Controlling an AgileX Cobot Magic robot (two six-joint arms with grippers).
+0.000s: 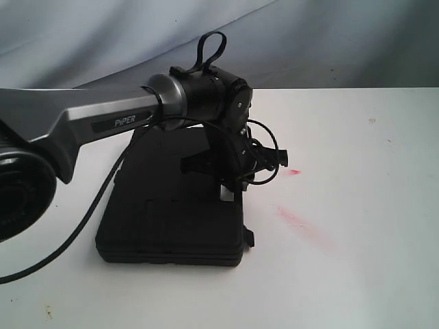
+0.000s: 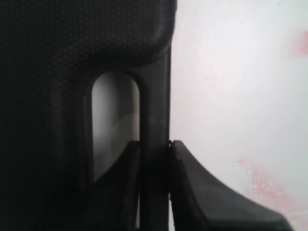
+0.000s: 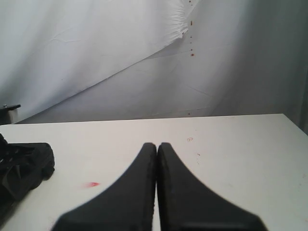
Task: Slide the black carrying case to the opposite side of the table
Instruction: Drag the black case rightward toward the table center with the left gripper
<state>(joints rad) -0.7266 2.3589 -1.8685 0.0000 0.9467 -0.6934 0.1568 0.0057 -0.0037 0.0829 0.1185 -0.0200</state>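
Note:
The black case (image 1: 171, 212) lies flat on the white table (image 1: 357, 205), left of centre in the exterior view. The left arm reaches over it, and my left gripper (image 1: 232, 186) comes down at the case's right edge. In the left wrist view the left gripper (image 2: 155, 143) is shut on the bar of the case's handle (image 2: 155, 96); one finger (image 2: 122, 183) sits inside the cut-out, the other (image 2: 202, 192) outside on the table side. My right gripper (image 3: 157, 145) is shut and empty above the bare table (image 3: 231, 144); it does not show in the exterior view.
Red smears (image 1: 298, 221) mark the table right of the case, with a smaller one (image 1: 291, 172) near the left arm's cable. A grey cloth backdrop (image 1: 329, 34) hangs behind the far edge. A black shape (image 3: 24, 166) shows at the right wrist view's edge; whether it is case or arm is unclear.

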